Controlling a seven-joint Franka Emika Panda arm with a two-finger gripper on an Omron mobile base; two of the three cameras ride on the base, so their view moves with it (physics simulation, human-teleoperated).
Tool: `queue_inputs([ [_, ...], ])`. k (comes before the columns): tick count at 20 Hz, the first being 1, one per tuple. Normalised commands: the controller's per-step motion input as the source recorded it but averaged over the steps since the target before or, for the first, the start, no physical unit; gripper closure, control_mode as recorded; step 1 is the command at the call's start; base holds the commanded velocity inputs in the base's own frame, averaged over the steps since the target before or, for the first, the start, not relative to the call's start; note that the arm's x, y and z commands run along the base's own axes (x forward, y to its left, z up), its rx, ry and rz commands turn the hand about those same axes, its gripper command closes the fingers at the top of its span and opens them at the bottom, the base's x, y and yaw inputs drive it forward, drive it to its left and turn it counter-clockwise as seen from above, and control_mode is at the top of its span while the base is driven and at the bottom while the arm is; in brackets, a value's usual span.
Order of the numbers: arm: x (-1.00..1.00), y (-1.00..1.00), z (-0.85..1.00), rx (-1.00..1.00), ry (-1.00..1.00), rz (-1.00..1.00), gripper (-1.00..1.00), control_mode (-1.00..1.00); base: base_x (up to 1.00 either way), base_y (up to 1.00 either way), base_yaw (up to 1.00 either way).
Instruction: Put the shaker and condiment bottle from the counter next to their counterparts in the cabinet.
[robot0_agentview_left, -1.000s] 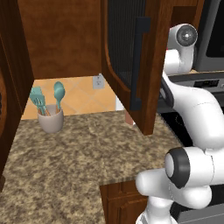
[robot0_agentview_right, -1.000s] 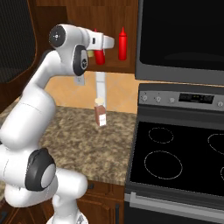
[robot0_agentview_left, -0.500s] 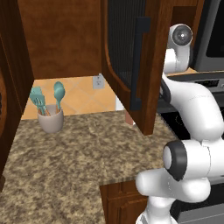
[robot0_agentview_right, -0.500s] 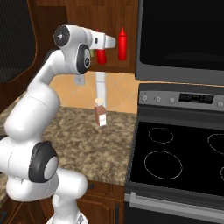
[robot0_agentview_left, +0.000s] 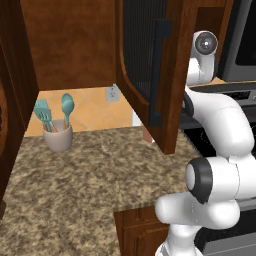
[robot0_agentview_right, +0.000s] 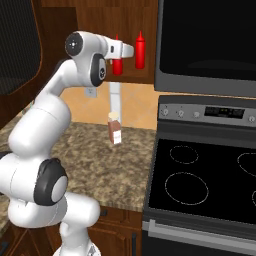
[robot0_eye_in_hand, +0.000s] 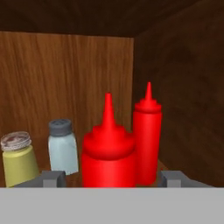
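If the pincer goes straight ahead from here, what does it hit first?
The near red bottle, standing right between the open pincer's fingertips. Behind it to the right stands the second red bottle, then probably the cabinet's back wall; depth is unclear.

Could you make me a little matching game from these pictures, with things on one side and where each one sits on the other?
Things:
1. shaker
2. nearer red bottle
3. utensil crock
4. small brown bottle

Places:
A. on the counter, near the stove
B. in the cabinet, between the tips of the open pincer
C. on the counter, holding teal utensils
D. in the cabinet, beside a yellow jar

Pairs: 1-D, 2-B, 3-C, 4-A
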Motion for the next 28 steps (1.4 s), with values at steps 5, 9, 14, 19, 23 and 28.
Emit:
queue_inputs([
  [5,0.08,-0.03,-0.04,0.0,0.0,0.0,-1.0,-1.0,0.0,0.0,0.0],
  [9,0.02,0.0,-0.01,0.0,0.0,0.0,-1.0,-1.0,0.0,0.0,0.0],
  [14,-0.26,0.0,0.0,0.0,0.0,0.0,-1.0,-1.0,0.0,0.0,0.0],
  [19,-0.56,0.0,0.0,0.0,0.0,0.0,-1.0,-1.0,0.0,0.0,0.0],
  [23,-0.65,0.12,-0.01,0.0,0.0,0.0,-1.0,-1.0,0.0,0.0,0.0],
  [28,-0.61,0.4,-0.09,0.01,0.0,0.0,-1.0,-1.0,0.0,0.0,0.0],
])
